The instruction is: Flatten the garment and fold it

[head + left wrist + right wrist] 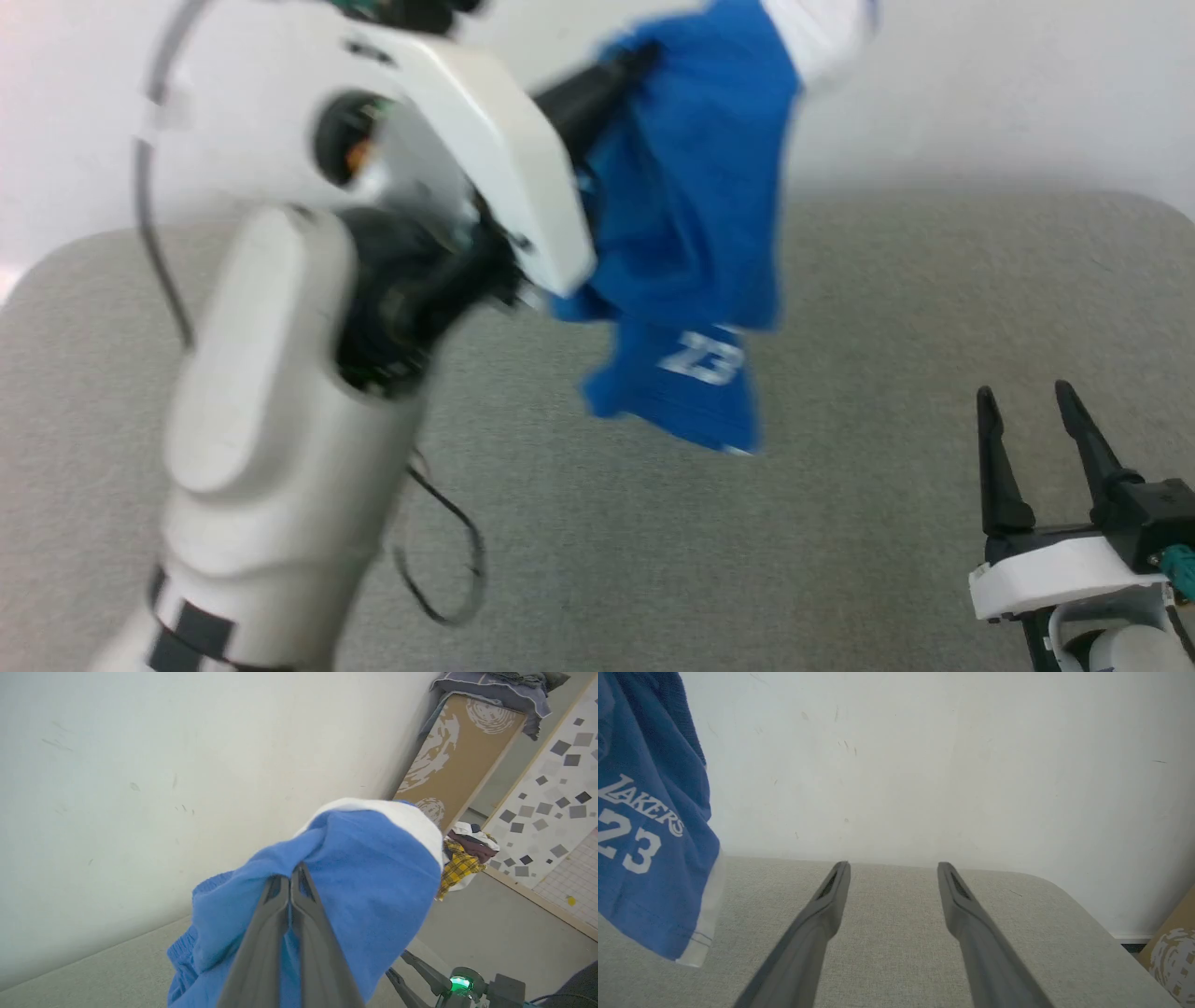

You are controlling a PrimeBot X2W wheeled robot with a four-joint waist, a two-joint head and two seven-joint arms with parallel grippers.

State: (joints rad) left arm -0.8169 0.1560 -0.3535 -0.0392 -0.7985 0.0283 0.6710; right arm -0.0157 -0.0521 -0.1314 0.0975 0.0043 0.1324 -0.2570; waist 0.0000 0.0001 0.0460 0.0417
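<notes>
Flattening step — left gripper [290, 879] is clamping bright blue soft shorts [700, 187], dangling bunched over grey fabric tabletop [840, 560]; right gripper [1024, 392] is hovering spread, empty — probably catching a lower corner next.

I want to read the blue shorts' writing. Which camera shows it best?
The right wrist view: the shorts hang close, so LAKERS 23 reads sharply. The head view gives a blurry 23; the left wrist view, plain blue and white cloth.
</notes>
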